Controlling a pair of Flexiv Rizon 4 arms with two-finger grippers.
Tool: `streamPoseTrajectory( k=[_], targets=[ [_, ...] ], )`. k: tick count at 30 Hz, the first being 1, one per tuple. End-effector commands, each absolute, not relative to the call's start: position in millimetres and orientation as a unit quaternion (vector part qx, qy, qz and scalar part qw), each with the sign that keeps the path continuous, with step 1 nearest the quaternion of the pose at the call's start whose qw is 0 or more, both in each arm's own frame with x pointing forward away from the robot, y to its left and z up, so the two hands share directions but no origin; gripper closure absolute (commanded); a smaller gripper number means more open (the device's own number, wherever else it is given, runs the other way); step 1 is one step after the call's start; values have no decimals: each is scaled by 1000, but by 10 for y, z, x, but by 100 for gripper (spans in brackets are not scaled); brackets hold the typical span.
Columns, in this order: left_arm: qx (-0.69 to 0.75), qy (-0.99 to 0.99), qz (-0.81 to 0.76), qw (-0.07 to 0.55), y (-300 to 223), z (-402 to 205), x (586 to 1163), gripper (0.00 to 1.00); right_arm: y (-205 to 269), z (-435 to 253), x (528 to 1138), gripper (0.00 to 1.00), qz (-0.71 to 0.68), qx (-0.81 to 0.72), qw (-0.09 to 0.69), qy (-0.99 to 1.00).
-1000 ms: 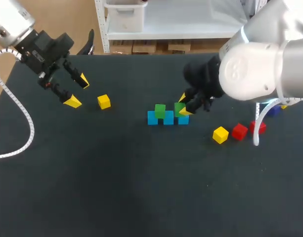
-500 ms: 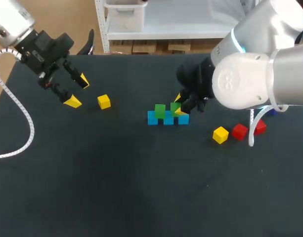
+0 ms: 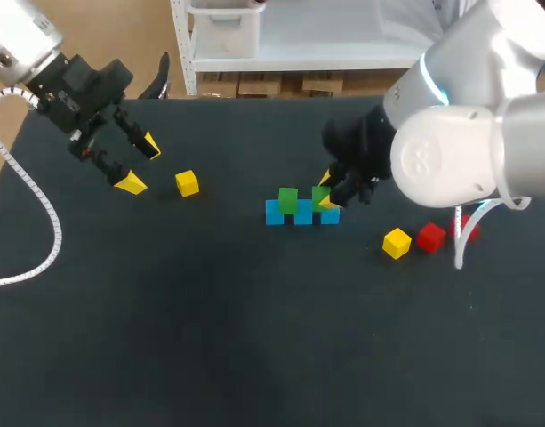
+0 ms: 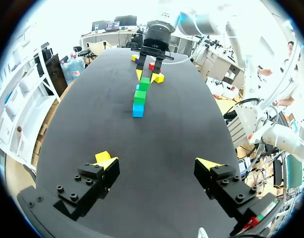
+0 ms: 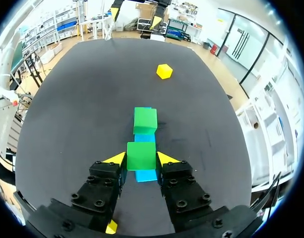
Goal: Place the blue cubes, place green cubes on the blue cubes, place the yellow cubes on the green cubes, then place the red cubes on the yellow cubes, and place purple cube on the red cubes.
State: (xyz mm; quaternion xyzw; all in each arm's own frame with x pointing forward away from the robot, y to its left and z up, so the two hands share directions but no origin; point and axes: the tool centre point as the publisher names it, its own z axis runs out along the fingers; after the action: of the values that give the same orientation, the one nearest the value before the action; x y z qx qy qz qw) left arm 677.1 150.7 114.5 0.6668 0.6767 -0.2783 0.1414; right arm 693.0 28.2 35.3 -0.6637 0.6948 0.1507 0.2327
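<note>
And the right tool point(image 5: 141, 159) was pinching a green cube point(image 5: 141, 154), one yellow tip pressed against each side, directly over the row of blue cubes point(image 3: 301, 214), at the end nearest the right arm point(image 3: 468, 133). Whether that cube sat on the blue one beneath it or hung just above, the views could not settle. A second green cube point(image 3: 288, 199) already stood on the blue row, toward its other end, just beside the pinched one but apart from it.

Out past the far end of the blue row, well apart from it, the left tool point(image 3: 134, 165) hung over the surface point(image 3: 210, 338) with its fingers spread wide and nothing between them. A yellow cube point(image 3: 188, 183) lay between that tool and the blue row, closer to the tool.

On the right-arm side of the blue row, a second yellow cube point(image 3: 396, 243) and a red cube point(image 3: 430, 237) sat side by side. Another red cube point(image 3: 470, 229) lay just past them, half hidden behind the arm.
</note>
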Motion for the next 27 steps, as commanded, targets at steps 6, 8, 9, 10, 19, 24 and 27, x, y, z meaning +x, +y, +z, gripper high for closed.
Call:
streamPoseTrajectory(
  k=[6, 8, 9, 10, 19, 24, 27],
  targets=[
    [668, 676, -279, 141, 1511, 1141, 6783, 0, 292, 325, 6939, 100, 151, -662, 233, 696],
    [668, 676, -279, 141, 1511, 1141, 6783, 0, 295, 320, 6947, 100, 151, -662, 233, 697],
    [668, 676, -279, 141, 1511, 1141, 6783, 0, 297, 318, 6950, 100, 151, -662, 232, 696],
    [668, 676, -279, 141, 1511, 1141, 6783, 0, 299, 317, 6954, 100, 152, -662, 232, 696],
    [668, 676, -279, 141, 1511, 1141, 6783, 0, 317, 320, 6994, 100, 151, -662, 231, 696],
    [668, 676, -279, 141, 1511, 1141, 6783, 0, 328, 320, 7008, 100, 152, -663, 230, 696],
    [668, 676, -279, 141, 1511, 1141, 6783, 0, 332, 319, 7011, 100, 153, -664, 229, 695]
  ],
)
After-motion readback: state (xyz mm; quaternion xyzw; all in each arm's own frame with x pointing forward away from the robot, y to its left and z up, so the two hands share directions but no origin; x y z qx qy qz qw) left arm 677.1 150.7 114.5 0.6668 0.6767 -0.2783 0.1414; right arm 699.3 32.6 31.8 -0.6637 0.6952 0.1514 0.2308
